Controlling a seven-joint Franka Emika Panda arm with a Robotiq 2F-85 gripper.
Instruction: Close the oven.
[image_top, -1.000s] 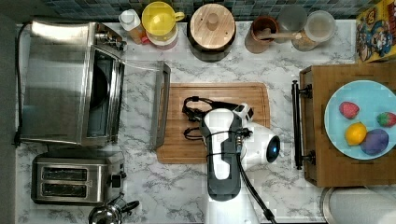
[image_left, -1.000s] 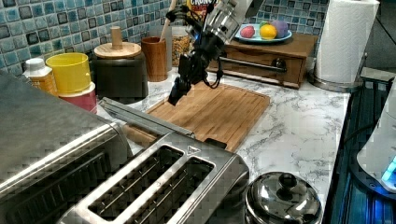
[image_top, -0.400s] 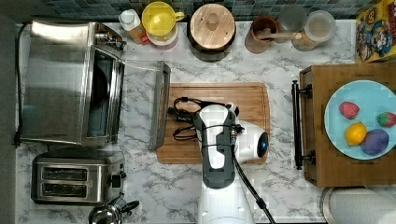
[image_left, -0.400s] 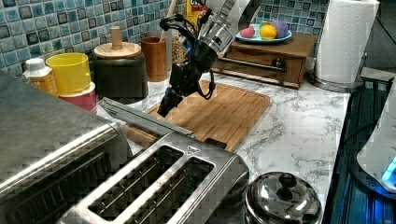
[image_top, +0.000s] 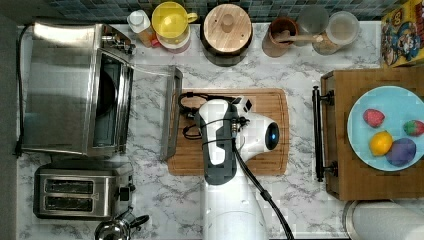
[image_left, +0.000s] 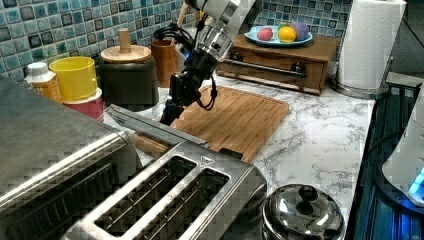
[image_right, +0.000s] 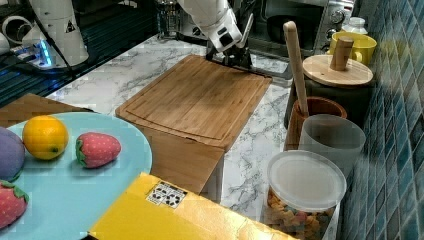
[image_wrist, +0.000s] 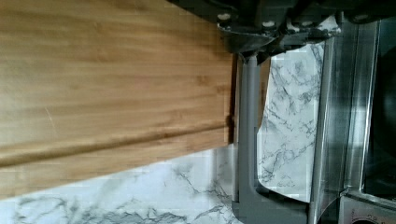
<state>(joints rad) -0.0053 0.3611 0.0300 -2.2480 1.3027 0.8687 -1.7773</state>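
1. Marble counter (image_top: 300, 60): carries everything listed below.

2. Oven (image_top: 60, 85): at the top view's left, above the toaster (image_top: 80, 192). Its glass door (image_top: 150, 112) is dropped flat toward the cutting board, dark cavity exposed. I log the task as not yet done.

3. Cutting board (image_top: 272, 130): at counter centre, its near edge just beside the door's bar handle (image_top: 172, 115).

4. Arm (image_top: 220, 150): reaches across the board toward the oven.

5. Gripper (image_left: 172, 102): low at the board's oven-side edge, in the left view just above the handle. It is nearly closed; from here I cannot tell whether it touches the bar.

6. Handle, wrist view (image_wrist: 246, 140): grey bar directly beneath the tool, marble visible through the glass beyond.

Step in hand, as I judge it: approach to the handle. The next move calls for getting under the door's free edge, then lifting and swinging it up toward the cavity on its hinge arc.
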